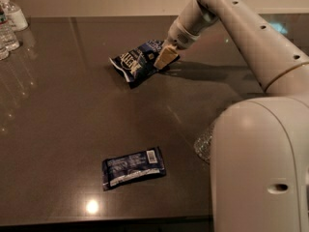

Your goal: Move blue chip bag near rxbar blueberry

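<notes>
Camera view: the gripper is closing on the right end of the blue chip bag, whose white lettering is unreadable. Well apart from the bag, nearer the camera, lies the rxbar blueberry, with its white barcode showing.

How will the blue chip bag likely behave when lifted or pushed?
The blue chip bag looks puffy and crinkled, so it is probably light and floppy. With the gripper at one end, the free end may sag. On the glossy table it would likely slide easily.
</notes>
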You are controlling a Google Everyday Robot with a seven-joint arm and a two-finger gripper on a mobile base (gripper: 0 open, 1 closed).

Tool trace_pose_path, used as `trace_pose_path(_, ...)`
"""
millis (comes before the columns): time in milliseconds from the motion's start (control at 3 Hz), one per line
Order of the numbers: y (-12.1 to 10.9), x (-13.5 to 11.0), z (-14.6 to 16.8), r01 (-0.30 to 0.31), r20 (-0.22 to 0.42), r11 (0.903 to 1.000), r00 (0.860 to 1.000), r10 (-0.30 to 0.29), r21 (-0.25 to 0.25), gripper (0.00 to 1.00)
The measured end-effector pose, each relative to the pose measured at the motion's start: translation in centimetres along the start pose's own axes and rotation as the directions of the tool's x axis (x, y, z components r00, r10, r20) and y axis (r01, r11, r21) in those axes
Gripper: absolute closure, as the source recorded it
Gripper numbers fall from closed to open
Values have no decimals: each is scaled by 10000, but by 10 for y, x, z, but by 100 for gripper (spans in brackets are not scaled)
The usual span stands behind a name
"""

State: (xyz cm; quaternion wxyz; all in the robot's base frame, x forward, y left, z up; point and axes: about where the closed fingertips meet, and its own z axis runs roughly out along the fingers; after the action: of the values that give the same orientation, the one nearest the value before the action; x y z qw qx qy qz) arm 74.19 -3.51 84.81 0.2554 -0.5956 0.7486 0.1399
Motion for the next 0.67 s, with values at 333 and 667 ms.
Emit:
trace_pose_path(333, 5, -2, -11, 134, 215, 9999, 9997, -135, 24, 87)
trace_pose_path(667, 22, -10, -29, 134, 619, 9996, 9980, -118, -253, 100)
